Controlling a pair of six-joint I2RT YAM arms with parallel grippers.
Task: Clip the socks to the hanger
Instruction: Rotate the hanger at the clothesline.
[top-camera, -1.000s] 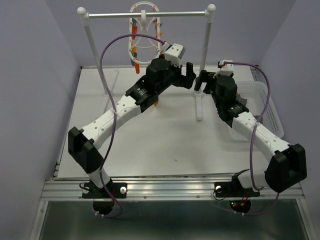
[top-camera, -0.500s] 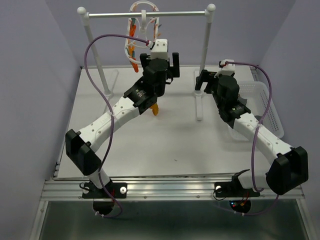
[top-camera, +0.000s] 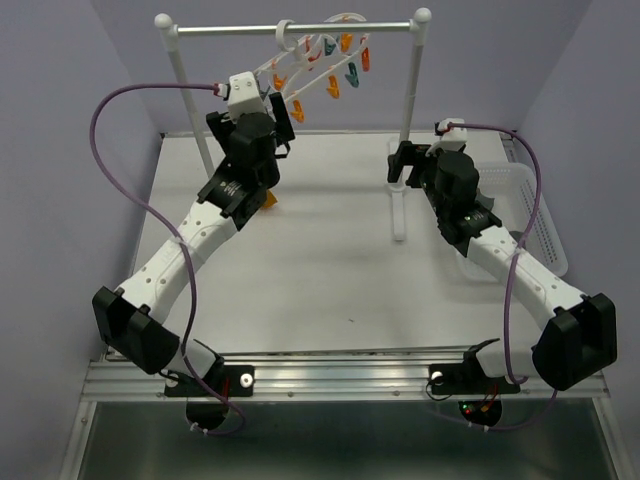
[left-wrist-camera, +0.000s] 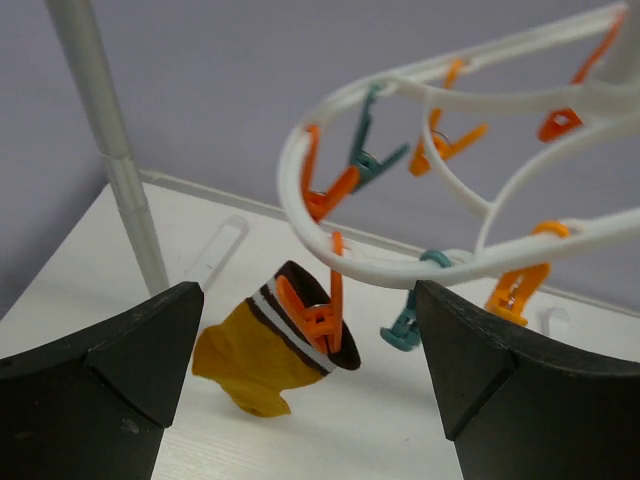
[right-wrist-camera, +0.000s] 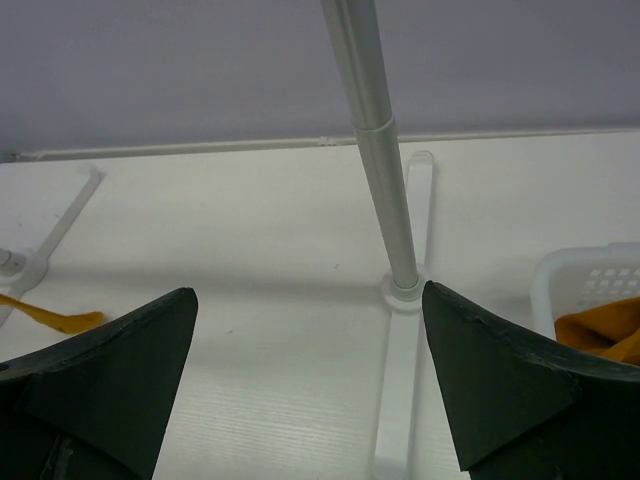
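Now that the left arm (top-camera: 190, 240) has pulled back leftward, the hanger (left-wrist-camera: 380, 270) hangs tilted on the rail (top-camera: 230, 30), a striped mustard sock (left-wrist-camera: 250, 350) apparently clipped beneath. The left fingers (left-wrist-camera: 120, 370) and right fingers (right-wrist-camera: 110, 370) gape wide, empty, so more socks remain.

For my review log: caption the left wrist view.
Mustard-orange striped-cuff sock hangs from orange clip on white plastic hanger.

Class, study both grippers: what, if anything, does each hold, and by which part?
Neither holds anything: left gripper and right gripper both stand open. Only an orange clip on the hanger grips the mustard sock, by its striped cuff.
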